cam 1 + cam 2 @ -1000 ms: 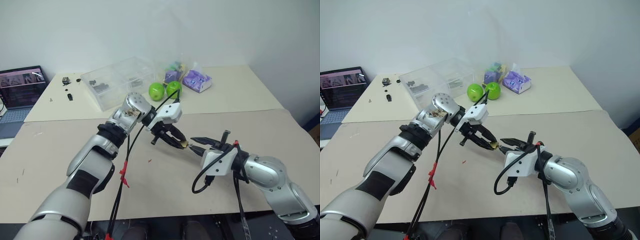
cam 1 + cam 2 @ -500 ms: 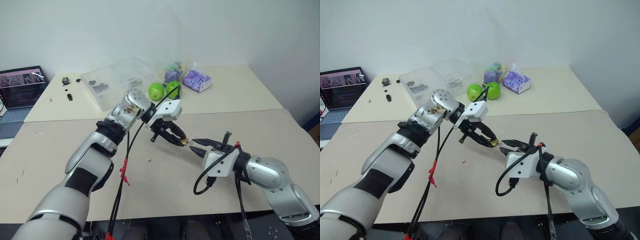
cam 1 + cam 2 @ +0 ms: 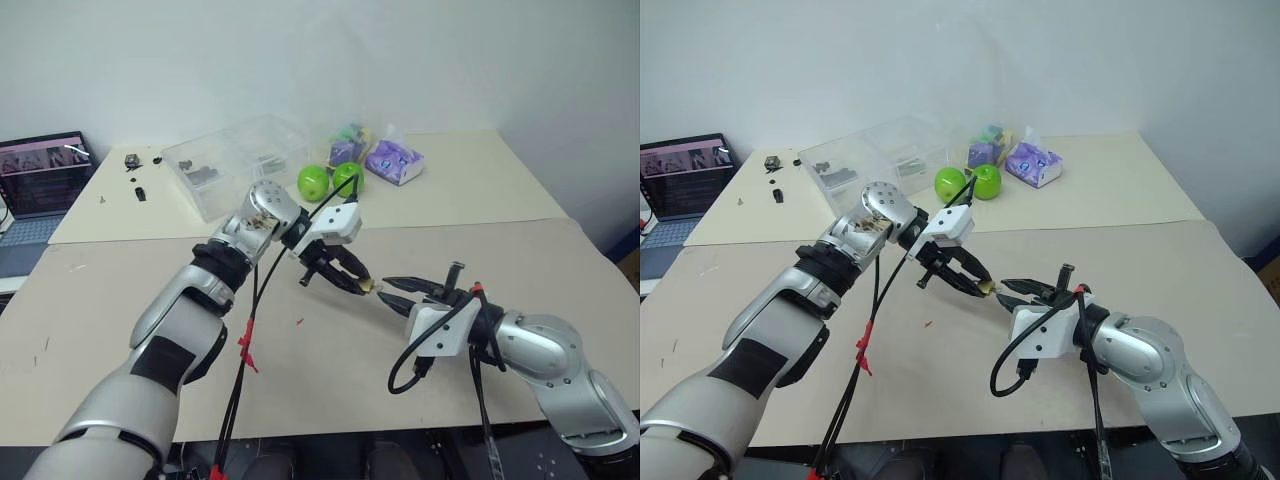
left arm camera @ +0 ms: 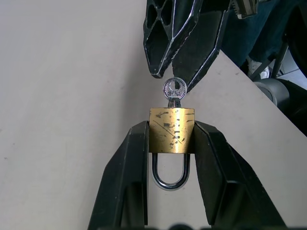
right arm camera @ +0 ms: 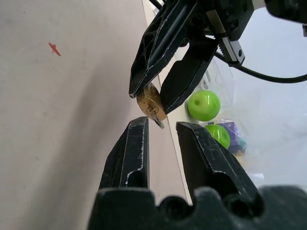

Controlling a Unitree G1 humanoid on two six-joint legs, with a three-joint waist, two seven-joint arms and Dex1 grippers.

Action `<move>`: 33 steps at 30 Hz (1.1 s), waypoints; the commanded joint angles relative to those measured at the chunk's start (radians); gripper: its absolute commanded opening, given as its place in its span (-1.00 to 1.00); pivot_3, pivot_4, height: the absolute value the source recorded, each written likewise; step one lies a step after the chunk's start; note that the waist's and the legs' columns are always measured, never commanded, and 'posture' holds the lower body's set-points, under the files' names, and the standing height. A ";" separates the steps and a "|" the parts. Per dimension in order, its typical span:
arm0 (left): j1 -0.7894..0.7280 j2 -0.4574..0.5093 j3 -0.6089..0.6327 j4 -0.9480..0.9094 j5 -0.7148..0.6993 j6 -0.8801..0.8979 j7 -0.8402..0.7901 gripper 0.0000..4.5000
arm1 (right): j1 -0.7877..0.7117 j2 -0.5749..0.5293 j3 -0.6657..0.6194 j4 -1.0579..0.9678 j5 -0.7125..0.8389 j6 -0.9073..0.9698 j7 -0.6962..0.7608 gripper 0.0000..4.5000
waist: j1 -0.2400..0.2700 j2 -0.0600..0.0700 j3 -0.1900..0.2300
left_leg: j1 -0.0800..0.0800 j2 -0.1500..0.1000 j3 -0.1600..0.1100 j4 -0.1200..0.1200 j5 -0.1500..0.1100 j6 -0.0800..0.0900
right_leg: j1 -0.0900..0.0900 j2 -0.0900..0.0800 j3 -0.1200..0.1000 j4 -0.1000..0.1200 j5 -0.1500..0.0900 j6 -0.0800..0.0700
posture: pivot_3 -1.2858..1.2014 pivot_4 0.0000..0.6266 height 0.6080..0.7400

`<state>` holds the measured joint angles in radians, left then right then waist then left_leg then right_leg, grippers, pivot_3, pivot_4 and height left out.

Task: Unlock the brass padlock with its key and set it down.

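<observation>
The brass padlock (image 4: 171, 130) is a small yellow block with a silver shackle, and my left gripper (image 3: 365, 287) is shut on its sides, holding it above the beige table (image 3: 330, 380). A silver key (image 4: 173, 90) sticks out of the lock's end, pointing at my right gripper (image 3: 390, 290). That gripper's black fingers (image 5: 136, 143) stand a little apart, open. Their tips reach the key's head (image 5: 156, 120) without closing on it.
Two green apples (image 3: 313, 182) lie behind the grippers, beside a clear plastic box (image 3: 235, 160) and a purple tissue pack (image 3: 393, 160). A laptop (image 3: 40, 175) sits at the far left. A small red speck (image 3: 299, 321) lies on the table below the left arm.
</observation>
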<state>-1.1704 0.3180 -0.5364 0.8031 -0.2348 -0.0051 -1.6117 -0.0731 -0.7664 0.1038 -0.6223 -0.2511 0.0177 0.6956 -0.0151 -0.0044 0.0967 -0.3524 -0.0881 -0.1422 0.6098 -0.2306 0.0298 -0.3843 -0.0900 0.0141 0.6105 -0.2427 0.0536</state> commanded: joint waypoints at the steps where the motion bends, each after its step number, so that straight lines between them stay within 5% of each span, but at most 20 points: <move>1: -0.011 0.001 0.008 -0.002 -0.005 -0.020 -0.003 -0.47 | -0.016 0.011 -0.030 -0.054 0.018 0.016 0.001 -0.41 | 0.000 0.000 0.000 | 0.000 0.000 0.001 0.000 0.000 0.000 | 0.000 0.000 0.000 0.000 0.000 0.000 | 0.03 -0.52 1.00; 10: -0.019 -0.022 0.019 0.025 0.007 -0.029 -0.003 -0.47 | -0.018 0.032 -0.019 -0.058 0.014 0.034 0.011 -0.41 | 0.000 0.000 0.000 | 0.000 0.000 0.002 0.000 0.000 0.000 | 0.000 0.000 0.000 0.000 0.000 0.000 | 0.03 -0.52 1.00; 15: -0.028 -0.023 0.019 0.034 0.008 -0.034 -0.003 -0.47 | -0.017 0.038 -0.017 -0.059 0.016 0.039 0.022 -0.96 | 0.000 0.000 0.000 | 0.000 0.000 0.002 0.000 0.000 0.000 | 0.000 0.000 0.000 0.000 0.000 0.000 | 0.03 -0.52 1.00; 33: -0.033 -0.031 0.033 0.035 0.015 -0.028 -0.003 -0.47 | -0.019 0.036 -0.040 -0.061 0.046 0.054 0.042 -0.96 | 0.000 0.000 0.000 | 0.000 0.000 0.003 0.000 0.000 0.000 | 0.000 0.000 0.000 0.000 0.000 0.000 | 0.03 -0.52 1.00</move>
<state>-1.1719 0.2882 -0.5303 0.8423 -0.2159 -0.0211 -1.6110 -0.0732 -0.7313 0.1020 -0.6390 -0.2385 0.0579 0.7342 -0.0150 -0.0043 0.0966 -0.3523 -0.0878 -0.1394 0.6100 -0.2307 0.0300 -0.3843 -0.0899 0.0142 0.6107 -0.2427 0.0536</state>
